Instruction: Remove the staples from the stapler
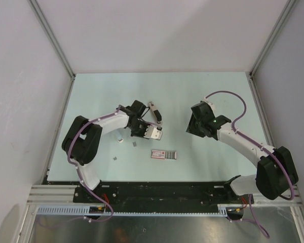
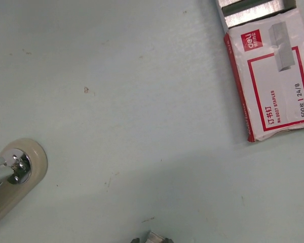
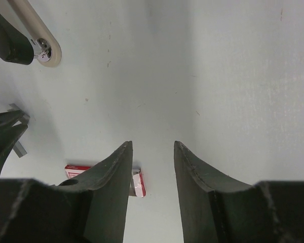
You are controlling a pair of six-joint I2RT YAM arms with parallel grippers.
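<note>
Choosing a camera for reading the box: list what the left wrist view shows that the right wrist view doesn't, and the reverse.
Left wrist only: the whole printed label on the box, readable. Right wrist only: the right gripper, jaws apart and empty. Both: the stapler tip and the box, half hidden in the latter.

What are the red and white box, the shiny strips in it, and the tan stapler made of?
The box looks like thin cardboard, matte white with red print and creased edges. The strips at its open end look like bare silvery metal, finely ribbed. The stapler seems smooth beige plastic, though painted metal is possible; its fitting gleams like chrome.
</note>
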